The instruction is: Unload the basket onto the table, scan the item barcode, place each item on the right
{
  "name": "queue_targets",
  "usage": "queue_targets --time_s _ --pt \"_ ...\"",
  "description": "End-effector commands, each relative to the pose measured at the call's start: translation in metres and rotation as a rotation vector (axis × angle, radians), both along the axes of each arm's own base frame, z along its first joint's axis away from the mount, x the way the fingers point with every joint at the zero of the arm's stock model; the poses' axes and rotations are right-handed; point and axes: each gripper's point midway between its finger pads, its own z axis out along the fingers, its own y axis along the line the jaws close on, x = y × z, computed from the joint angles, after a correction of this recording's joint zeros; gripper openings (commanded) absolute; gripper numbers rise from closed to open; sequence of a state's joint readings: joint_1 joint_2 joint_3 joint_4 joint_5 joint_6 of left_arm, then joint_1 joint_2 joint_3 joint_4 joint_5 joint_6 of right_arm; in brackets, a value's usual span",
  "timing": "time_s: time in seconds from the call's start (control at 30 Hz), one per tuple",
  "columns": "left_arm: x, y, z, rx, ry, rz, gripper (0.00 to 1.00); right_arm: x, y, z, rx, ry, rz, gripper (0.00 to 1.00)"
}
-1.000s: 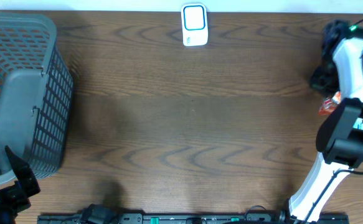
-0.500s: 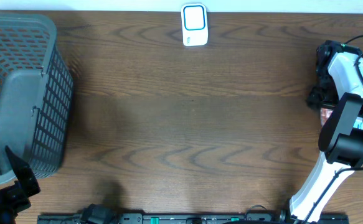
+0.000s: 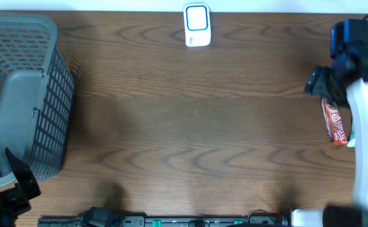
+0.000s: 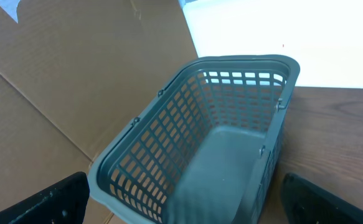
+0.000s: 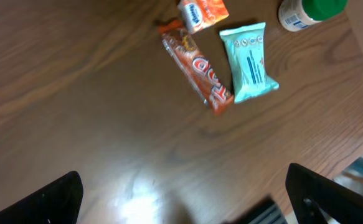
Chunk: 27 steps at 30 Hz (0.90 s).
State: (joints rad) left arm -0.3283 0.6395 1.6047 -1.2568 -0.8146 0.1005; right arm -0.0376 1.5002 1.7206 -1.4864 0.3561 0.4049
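my right gripper (image 5: 181,205) has just sprung open and lifted; the orange snack bar (image 3: 334,121) now lies bare at the table's right edge, unscanned. left gripper (image 4: 181,205) hangs spread by the basket (image 4: 218,149).

Dark brown wood-grain table (image 3: 190,126) — fills the overhead view, a soft glare patch on its surface. Brown cardboard panels (image 4: 63,81) stand behind the left end — beside them a bright white wall (image 4: 293,31).

Overhead looks straight down on table (image 3: 190,126). Left wrist faces basket (image 4: 218,162), close, centre frame. Right wrist looks down on orange snack bar (image 5: 198,68), shared with overhead's right edge.
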Motion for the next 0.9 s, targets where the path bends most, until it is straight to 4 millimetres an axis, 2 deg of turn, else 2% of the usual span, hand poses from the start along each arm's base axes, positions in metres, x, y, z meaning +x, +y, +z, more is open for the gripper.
queue_targets --time_s 0.0,0.17,0.37,0.63,0.73,0.87 --pt "-0.001 0.001 0.001 -0.008 -0.008 0.012 0.98 -0.027 0.013 0.029 0.026 -0.084 0.045 0.99" --pt "-0.001 0.001 0.001 -0.008 -0.007 0.012 0.98 -0.063 0.015 0.069 0.021 -0.254 0.052 0.99" --pt "-0.001 0.001 0.001 -0.008 -0.007 0.012 0.98 -0.101 0.015 0.100 0.015 -0.411 0.054 0.99" --pt "-0.001 0.001 0.001 -0.008 -0.007 0.012 0.98 -0.140 0.016 0.121 0.013 -0.550 0.056 0.99" --pt "-0.001 0.001 0.001 -0.008 -0.007 0.012 0.98 -0.152 0.030 0.129 0.078 -0.627 0.106 0.99" --pt "-0.001 0.001 0.001 -0.008 -0.007 0.012 0.98 -0.173 0.028 0.144 0.062 -0.742 0.104 0.99"
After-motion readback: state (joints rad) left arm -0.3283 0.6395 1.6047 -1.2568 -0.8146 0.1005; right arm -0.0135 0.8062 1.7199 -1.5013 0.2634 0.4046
